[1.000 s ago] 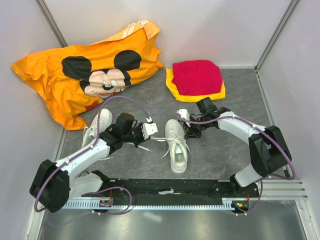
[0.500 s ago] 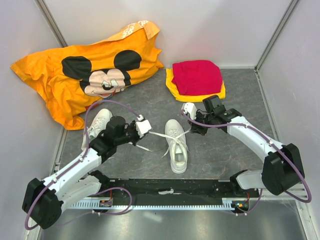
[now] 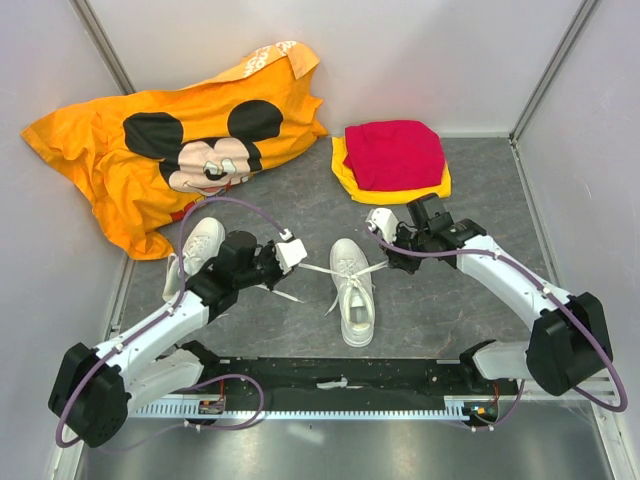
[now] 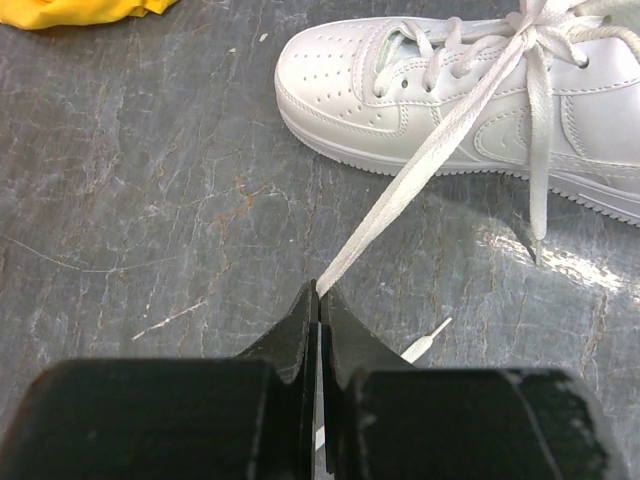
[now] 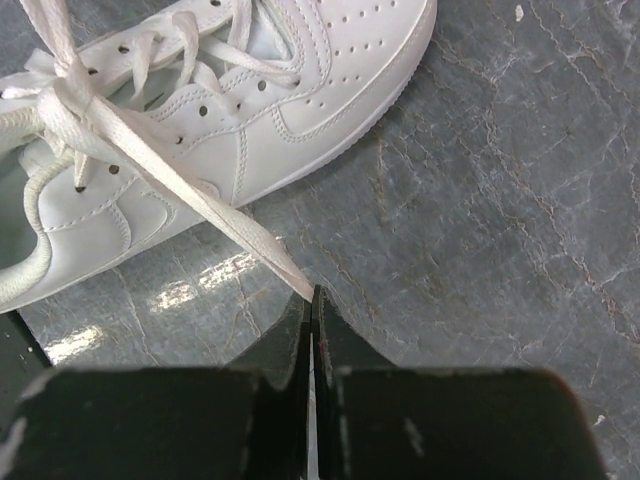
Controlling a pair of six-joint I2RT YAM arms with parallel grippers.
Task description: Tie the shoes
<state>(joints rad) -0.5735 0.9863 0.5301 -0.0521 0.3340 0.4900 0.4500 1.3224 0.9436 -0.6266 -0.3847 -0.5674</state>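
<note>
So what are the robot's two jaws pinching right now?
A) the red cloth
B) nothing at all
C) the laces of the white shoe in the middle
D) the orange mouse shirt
C: in the wrist views the left gripper is shut on one loop of the bow and the right gripper on the other loop, both stretched out from the middle shoe.

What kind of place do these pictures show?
Probably a robot test cell: plain white walls enclose a grey table, and two arms are bolted to a rail at its near edge.

A robot lab cell: white walls (image 3: 400,60) enclose a grey tabletop (image 3: 305,200) and mounting rail (image 3: 400,378).
</note>
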